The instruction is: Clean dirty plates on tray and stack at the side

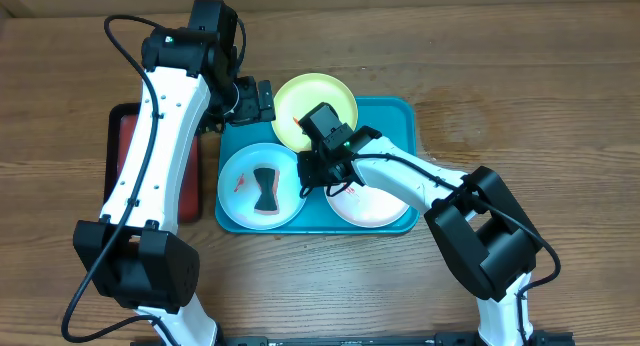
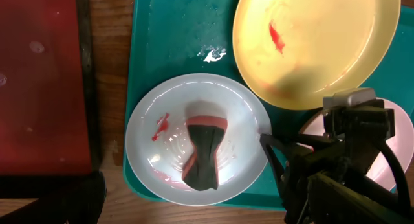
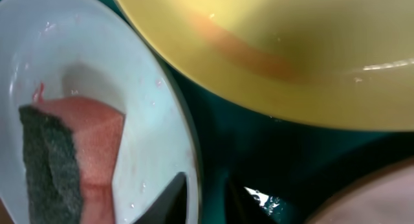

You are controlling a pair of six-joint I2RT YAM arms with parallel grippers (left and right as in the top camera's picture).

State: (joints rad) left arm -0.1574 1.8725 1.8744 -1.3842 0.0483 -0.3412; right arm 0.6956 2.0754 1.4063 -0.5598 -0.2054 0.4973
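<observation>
On the turquoise tray (image 1: 400, 116) lie three plates. The lime-green plate (image 1: 320, 106) is at the back, with a red smear (image 2: 277, 37). The pale blue plate (image 1: 240, 191) is at the front left and carries a red and dark green sponge (image 1: 265, 189) and a small red smear (image 2: 160, 125). The white plate (image 1: 375, 204) is at the front right, partly under the right arm. My right gripper (image 1: 312, 171) is closing on the pale blue plate's right rim (image 3: 193, 179), one finger (image 3: 169, 201) inside the rim, the other outside. My left gripper (image 1: 258, 98) hangs open over the tray's back left corner, holding nothing.
A dark red tray with a black rim (image 1: 122, 146) lies left of the turquoise tray, under the left arm. Drops of water (image 2: 213, 54) glisten on the tray floor between the plates. Wooden tabletop (image 1: 520, 116) surrounds both trays.
</observation>
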